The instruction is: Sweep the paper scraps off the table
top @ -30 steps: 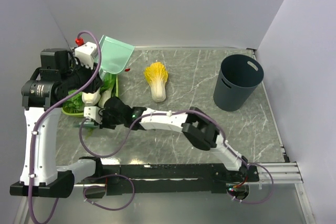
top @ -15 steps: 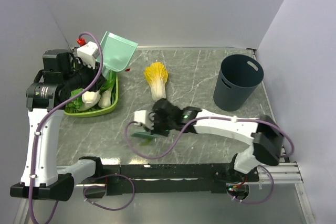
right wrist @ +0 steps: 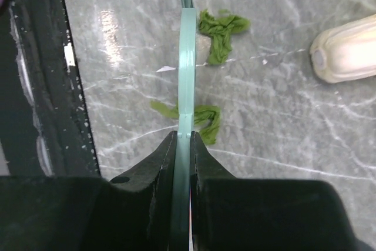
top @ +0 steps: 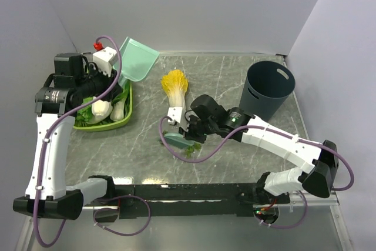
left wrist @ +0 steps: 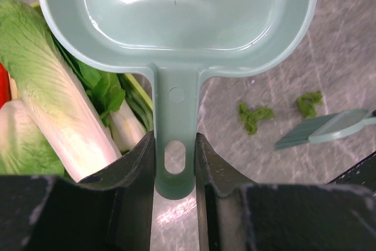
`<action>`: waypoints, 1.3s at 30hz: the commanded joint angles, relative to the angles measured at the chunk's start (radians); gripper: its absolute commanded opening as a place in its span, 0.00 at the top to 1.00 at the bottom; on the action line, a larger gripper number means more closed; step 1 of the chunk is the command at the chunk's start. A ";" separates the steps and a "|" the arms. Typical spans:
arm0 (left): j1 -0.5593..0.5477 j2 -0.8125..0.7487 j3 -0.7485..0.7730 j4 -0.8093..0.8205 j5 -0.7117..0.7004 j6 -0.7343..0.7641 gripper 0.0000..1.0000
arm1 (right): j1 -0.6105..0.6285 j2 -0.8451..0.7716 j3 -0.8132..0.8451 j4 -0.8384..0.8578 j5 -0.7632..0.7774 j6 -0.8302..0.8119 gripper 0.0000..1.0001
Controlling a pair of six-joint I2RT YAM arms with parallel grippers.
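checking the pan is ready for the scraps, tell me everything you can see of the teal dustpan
The teal dustpan is glossy pale-teal plastic: a wide shallow scoop with raised walls and rounded corners, narrowing to a flat handle with an oval hanging slot. The scoop looks empty. The left claw is shut on the handle, one finger on each side. It hangs tilted above the green tray at the far left of the table, seemingly touching nothing else.

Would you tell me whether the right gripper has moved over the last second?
Yes. The right gripper, shut on the brush, has swept rightward, from beside the green tray to the near side of the cabbage half.
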 commanded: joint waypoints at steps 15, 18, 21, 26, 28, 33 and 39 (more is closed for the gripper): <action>0.002 -0.020 -0.056 -0.063 -0.178 0.112 0.99 | -0.007 0.315 0.215 0.384 0.066 0.308 1.00; 0.002 -0.015 -0.055 -0.072 -0.185 0.121 0.99 | -0.027 0.334 0.188 0.355 0.063 0.322 1.00; 0.002 -0.008 -0.043 -0.075 -0.196 0.129 0.99 | -0.047 0.291 0.095 0.327 0.051 0.323 1.00; 0.002 -0.009 -0.032 -0.074 -0.199 0.138 0.99 | -0.098 0.136 -0.068 0.257 0.053 0.296 1.00; 0.002 -0.015 -0.044 -0.072 -0.201 0.143 0.99 | -0.130 0.075 -0.099 0.212 0.048 0.267 1.00; 0.002 -0.029 -0.082 -0.082 -0.181 0.160 0.99 | -0.204 -0.071 -0.169 0.102 0.013 0.179 1.00; 0.000 -0.035 -0.136 -0.112 -0.159 0.224 0.99 | -0.214 -0.226 -0.237 0.087 -0.081 0.055 1.00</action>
